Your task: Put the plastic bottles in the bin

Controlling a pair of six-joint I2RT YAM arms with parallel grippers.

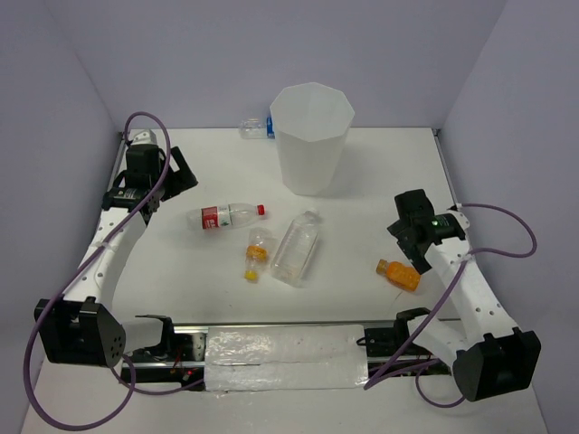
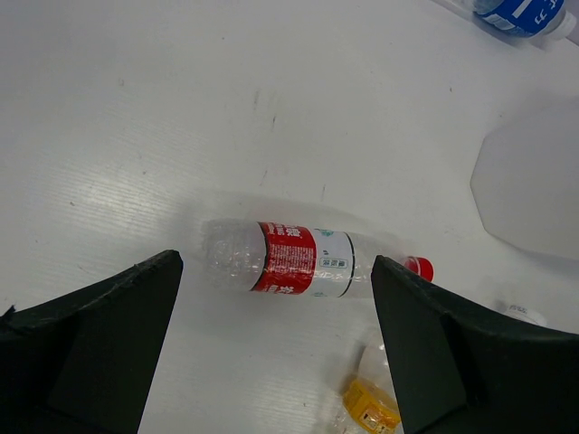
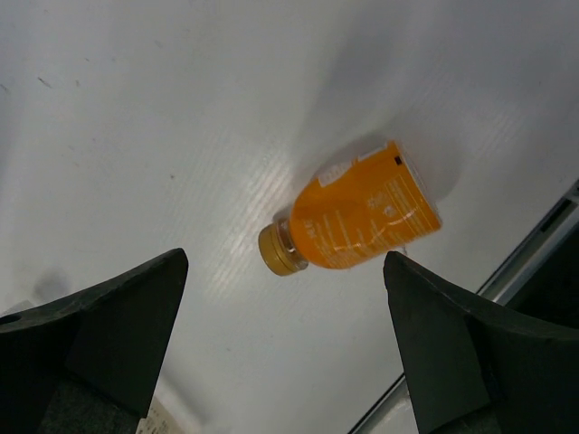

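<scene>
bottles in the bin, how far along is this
Nothing looks done: all five lie on the table, none gripped. In hand: the left gripper is open over the red-label bottle, the right gripper open over the orange bottle. To go: those two, the wide clear bottle, the yellow-cap bottle and the blue-label bottle behind the bin.

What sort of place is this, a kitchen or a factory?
Probably a lab test bench for robots: two arms bolted to a white table, plain walls boxing it in, loose plastic bottles and a bin.
</scene>
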